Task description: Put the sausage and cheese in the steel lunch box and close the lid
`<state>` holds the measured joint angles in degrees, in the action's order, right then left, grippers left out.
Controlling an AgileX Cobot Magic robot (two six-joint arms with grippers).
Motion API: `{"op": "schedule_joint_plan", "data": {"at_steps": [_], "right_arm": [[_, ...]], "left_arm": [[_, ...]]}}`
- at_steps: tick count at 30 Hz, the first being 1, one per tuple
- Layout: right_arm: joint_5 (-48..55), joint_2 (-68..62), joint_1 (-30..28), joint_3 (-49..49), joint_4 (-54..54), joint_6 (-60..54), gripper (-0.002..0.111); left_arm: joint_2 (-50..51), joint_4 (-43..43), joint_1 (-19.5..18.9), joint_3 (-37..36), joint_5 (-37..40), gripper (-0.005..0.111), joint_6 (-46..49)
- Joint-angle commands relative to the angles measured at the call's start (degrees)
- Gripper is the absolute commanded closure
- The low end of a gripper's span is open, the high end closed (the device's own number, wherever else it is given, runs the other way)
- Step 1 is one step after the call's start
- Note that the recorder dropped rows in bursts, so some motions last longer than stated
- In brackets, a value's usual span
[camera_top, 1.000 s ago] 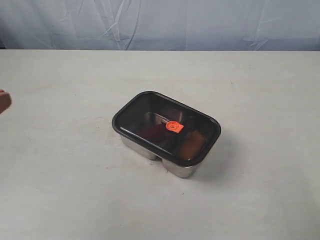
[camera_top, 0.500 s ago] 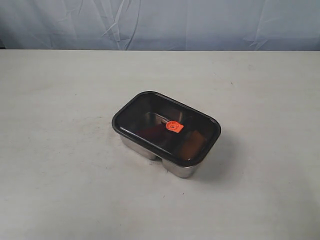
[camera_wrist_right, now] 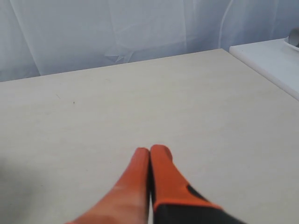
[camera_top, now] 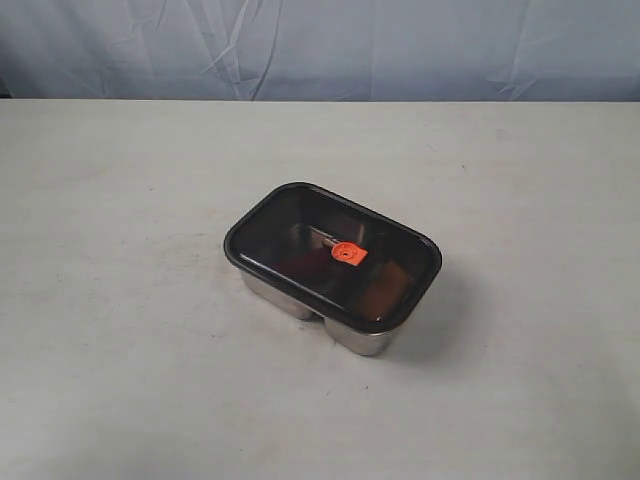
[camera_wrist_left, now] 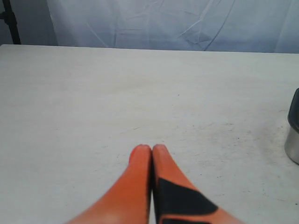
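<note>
The steel lunch box (camera_top: 362, 341) stands mid-table in the exterior view with the dark smoky lid (camera_top: 285, 225) seated on top, its orange valve tab (camera_top: 348, 254) in the centre. Through the lid a dim reddish shape (camera_top: 300, 266) and an orange-brown shape (camera_top: 383, 292) show in the two compartments; I cannot make them out clearly as the sausage and the cheese. The box's corner (camera_wrist_left: 294, 140) shows at the edge of the left wrist view. My left gripper (camera_wrist_left: 151, 149) is shut on nothing above bare table. My right gripper (camera_wrist_right: 150, 150) is shut too, empty. Neither gripper appears in the exterior view.
A pale blue cloth backdrop (camera_top: 320, 45) hangs behind the table's far edge. A white surface (camera_wrist_right: 271, 60) adjoins the table in the right wrist view. A dark stand pole (camera_wrist_left: 10, 21) shows in the left wrist view.
An orange fingertip at the left edge of the exterior view earlier has withdrawn out of frame. The box and lid have not moved.
</note>
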<state>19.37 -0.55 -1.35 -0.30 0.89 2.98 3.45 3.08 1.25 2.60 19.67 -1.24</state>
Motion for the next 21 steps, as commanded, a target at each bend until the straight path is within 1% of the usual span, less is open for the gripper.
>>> {"op": "schedule_joint_plan", "data": {"at_steps": [1,8,15,21], "right_arm": [[-0.55,0.38,-0.31,0.3,-0.06,-0.47,0.108],[-0.55,0.38,-0.31,0.3,-0.2,-0.47,0.108],[-0.55,0.38,-0.31,0.3,-0.2,-0.47,0.108],[-0.78,0.38,-0.31,0.3,-0.18,-0.47,0.108]], "left_arm": [[-2.0,1.28,-0.1,-2.6,-3.32,0.107,-0.31],[-3.45,0.83,-0.1,-2.6,-5.99,0.107,-0.18],[-3.45,0.83,-1.72,-2.6,-6.9,0.107,-0.43],[-3.45,-0.17,-1.82,-2.6,-6.9,0.107,-0.16]]}}
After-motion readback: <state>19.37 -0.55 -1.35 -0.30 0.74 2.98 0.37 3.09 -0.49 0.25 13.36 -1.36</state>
